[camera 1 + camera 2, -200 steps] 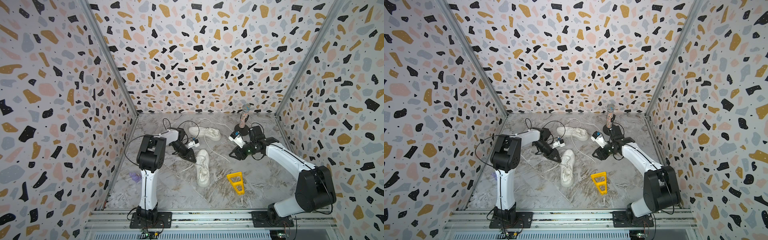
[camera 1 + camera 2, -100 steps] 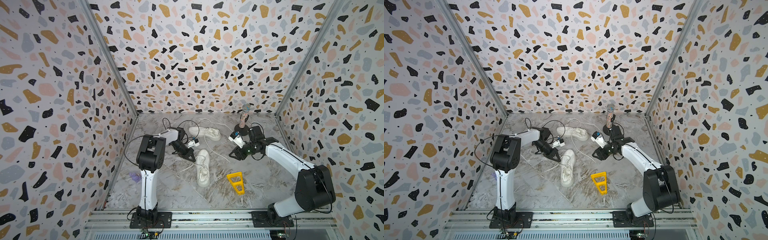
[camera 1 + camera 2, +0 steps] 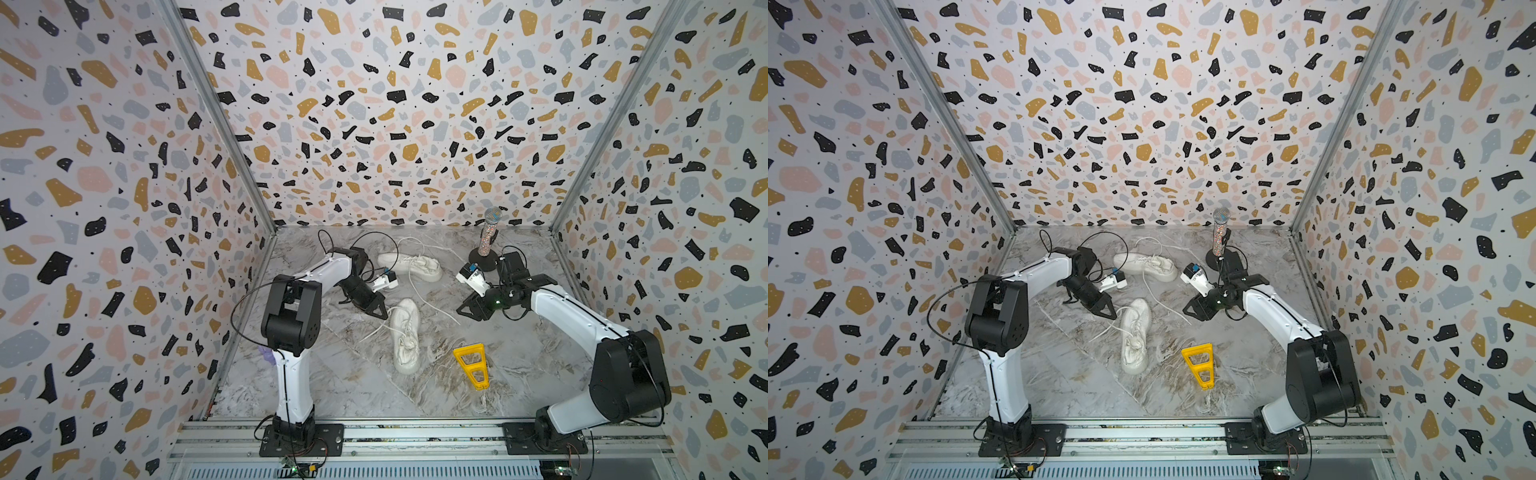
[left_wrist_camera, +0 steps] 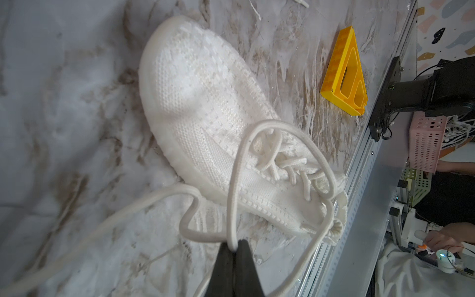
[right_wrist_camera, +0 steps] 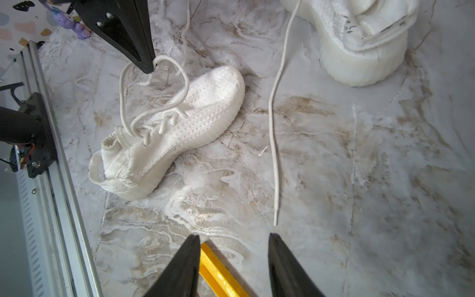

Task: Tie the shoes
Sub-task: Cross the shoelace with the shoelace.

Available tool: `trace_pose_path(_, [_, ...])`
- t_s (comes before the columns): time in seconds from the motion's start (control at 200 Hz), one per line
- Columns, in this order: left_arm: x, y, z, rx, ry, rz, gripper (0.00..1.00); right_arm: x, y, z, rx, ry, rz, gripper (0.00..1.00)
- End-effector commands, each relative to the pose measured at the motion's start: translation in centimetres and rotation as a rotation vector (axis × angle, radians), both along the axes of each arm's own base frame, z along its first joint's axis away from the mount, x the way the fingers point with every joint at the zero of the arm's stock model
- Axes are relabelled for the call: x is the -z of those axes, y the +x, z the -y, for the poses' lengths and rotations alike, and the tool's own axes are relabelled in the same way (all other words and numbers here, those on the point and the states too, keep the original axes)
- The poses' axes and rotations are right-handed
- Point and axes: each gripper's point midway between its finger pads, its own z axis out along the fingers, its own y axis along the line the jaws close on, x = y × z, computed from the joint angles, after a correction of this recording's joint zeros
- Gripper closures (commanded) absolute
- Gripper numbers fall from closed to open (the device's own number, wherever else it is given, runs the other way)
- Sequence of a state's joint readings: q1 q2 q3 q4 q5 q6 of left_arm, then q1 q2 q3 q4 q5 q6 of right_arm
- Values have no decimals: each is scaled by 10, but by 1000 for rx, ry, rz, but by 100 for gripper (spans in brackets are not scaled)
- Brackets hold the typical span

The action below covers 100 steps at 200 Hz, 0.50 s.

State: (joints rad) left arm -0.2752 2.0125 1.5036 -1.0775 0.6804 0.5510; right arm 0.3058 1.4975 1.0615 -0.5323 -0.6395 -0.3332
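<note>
Left gripper (image 4: pixel 234 244): pinched shut on a lace loop (image 4: pixel 231 221) of the near shoe, tips low beside the laced middle, on the far side of that shoe from the yellow wedge (image 3: pixel 471 366).
Right gripper (image 5: pixel 234 236): jaws partly apart, nothing between them; held above the floor just beyond the yellow wedge, aimed toward the near shoe.
Near shoe (image 3: pixel 405 332): upright on its sole, just beside the yellow wedge on the left arm's side, not touching it.
Near shoe axis: front to back; heel about level with the wedge, toe pointing past it toward the back wall.
Lace loop: up from the eyelets to the closed tips, then trailing away over the marble.
Far shoe (image 3: pixel 411 264): well beyond the wedge toward the back wall; long axis crosswise to the near shoe, heel end toward the right arm's side.
Loose lace (image 5: pixel 273 128): nearly straight on the floor, running from beside the far shoe toward the wedge, touched by neither gripper.
</note>
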Motion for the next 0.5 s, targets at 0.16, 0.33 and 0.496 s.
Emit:
trace_pose_path(0.16, [-53, -25, -4, 65, -39, 33, 100, -54, -20, -67, -194, 183, -4, 59])
trace_pose_path(0.33, [-76, -34, 2, 68, -91, 4, 100, -66, -37, -120, -283, 291, 24, 60])
trace_pose_path(0.496, [-97, -38, 6, 66, -138, -1, 100, -49, -49, -153, -344, 294, 67, 65])
